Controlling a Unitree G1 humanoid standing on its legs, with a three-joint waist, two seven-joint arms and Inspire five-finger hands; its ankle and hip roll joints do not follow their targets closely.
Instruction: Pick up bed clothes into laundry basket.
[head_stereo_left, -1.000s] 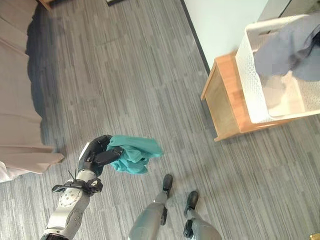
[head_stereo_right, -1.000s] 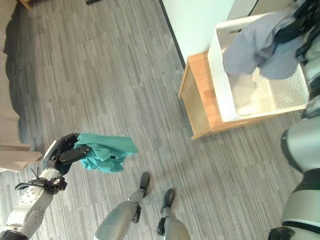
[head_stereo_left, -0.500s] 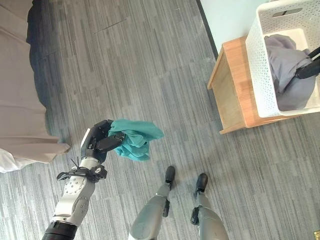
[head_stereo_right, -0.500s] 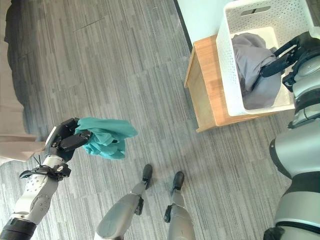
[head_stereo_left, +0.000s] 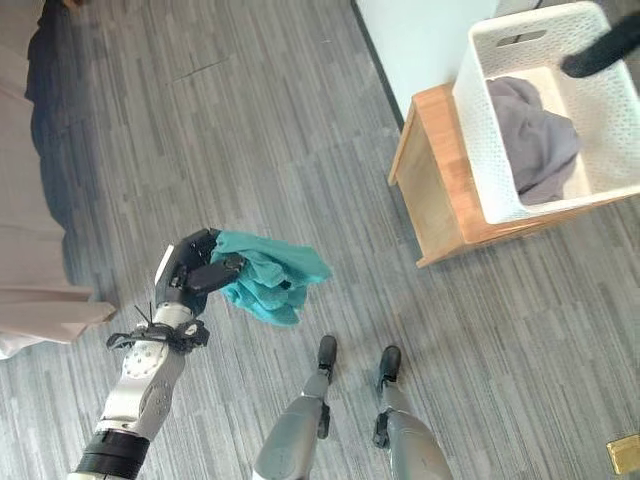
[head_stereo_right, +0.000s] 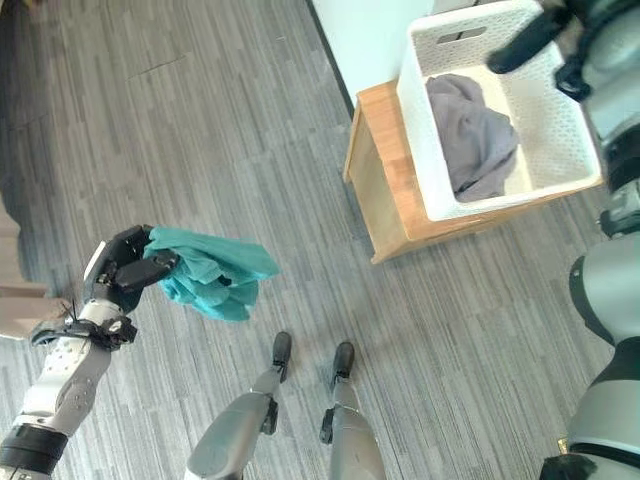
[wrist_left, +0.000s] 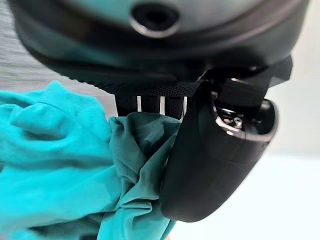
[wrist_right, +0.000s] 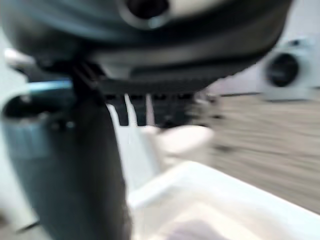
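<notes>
My left hand (head_stereo_left: 195, 272) is low on the left, over the floor, shut on a bunched teal cloth (head_stereo_left: 272, 277) that hangs out to its right; the left wrist view shows the thumb (wrist_left: 210, 160) pressing the teal cloth (wrist_left: 60, 165) against the fingers. A white perforated laundry basket (head_stereo_left: 478, 148) stands on a low wooden stand (head_stereo_left: 440, 195) at the upper right. A grey garment (head_stereo_right: 470, 135) lies crumpled inside it. My right hand (head_stereo_right: 520, 45) hovers above the basket's far side, fingers straight and open, holding nothing; its wrist view looks past the thumb (wrist_right: 80, 165) onto the basket's rim (wrist_right: 200, 175).
A beige curtain hangs along the left edge. A white wall (head_stereo_left: 420, 40) meets the floor behind the wooden stand. Grey plank floor (head_stereo_left: 250, 130) spreads between curtain and basket. A small yellow object (head_stereo_left: 622, 452) lies at the lower right.
The right hand has let go of the grey garment, which now lies in the basket, and has risen above it. The left hand still holds the teal cloth. The camera has shifted.
</notes>
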